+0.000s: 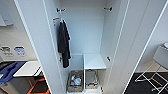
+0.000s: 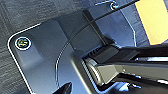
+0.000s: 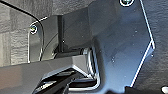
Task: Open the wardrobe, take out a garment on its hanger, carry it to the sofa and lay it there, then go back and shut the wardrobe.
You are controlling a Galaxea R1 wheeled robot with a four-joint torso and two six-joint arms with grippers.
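White inside and out, the wardrobe (image 1: 92, 32) is standing open across the middle of the head view, both doors swung wide. Only a black garment (image 1: 64, 43) is hanging at upper left of the interior; baskets (image 1: 75, 81) are sitting at the bottom. Whether either pincer is clenched or released, I cannot tell. Risk, as I judge it: a closing door is likely catching that dark sleeve.

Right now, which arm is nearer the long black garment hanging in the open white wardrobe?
Left, probably: the black garment hangs left of centre in the wardrobe. Both wrist cameras look down on the robot's dark plate and grey carpet, so both arms seem lowered, away from it.
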